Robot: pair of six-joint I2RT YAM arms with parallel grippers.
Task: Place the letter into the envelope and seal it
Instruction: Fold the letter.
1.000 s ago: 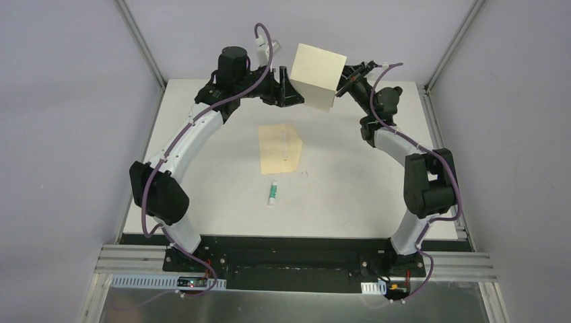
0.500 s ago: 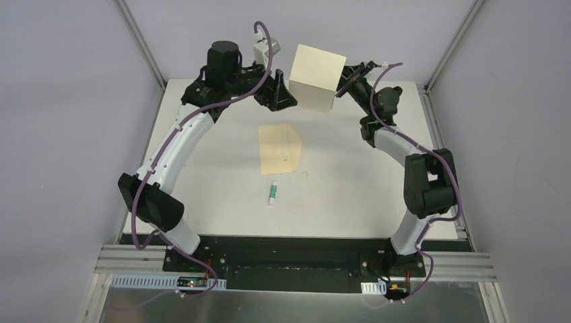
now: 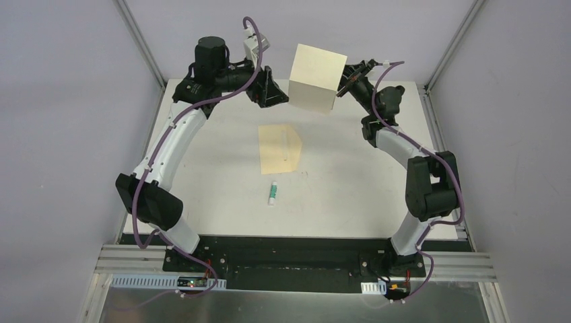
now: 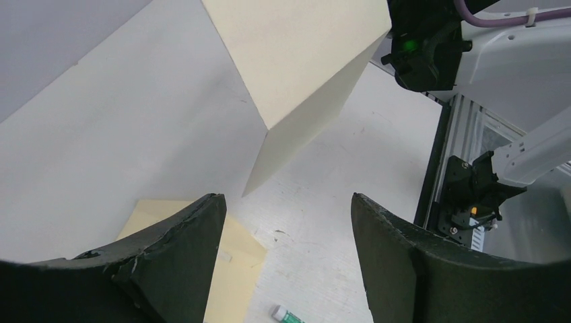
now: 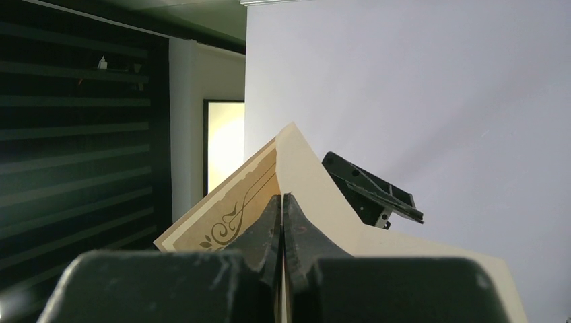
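Task barely begun: nothing is inside the envelope point(image 3: 279, 149), which lies flat on the table point(image 3: 215, 168), well below the raised arms, with a small white-green tube point(image 3: 273, 192) just nearer the robot. The letter point(image 3: 315, 79), a pale cream sheet bent along a crease, hangs in the air above the far edge of the table. The right gripper point(image 3: 341, 85) is clamped tight on its right edge. The left gripper point(image 3: 275, 91) has its jaws apart and holds nothing, just to the letter's left and not touching it. Inserting the letter and sealing the flap both remain. Compared with a second earlier, the left gripper has drawn back leftward from the sheet's edge; letter, envelope and right arm have not moved
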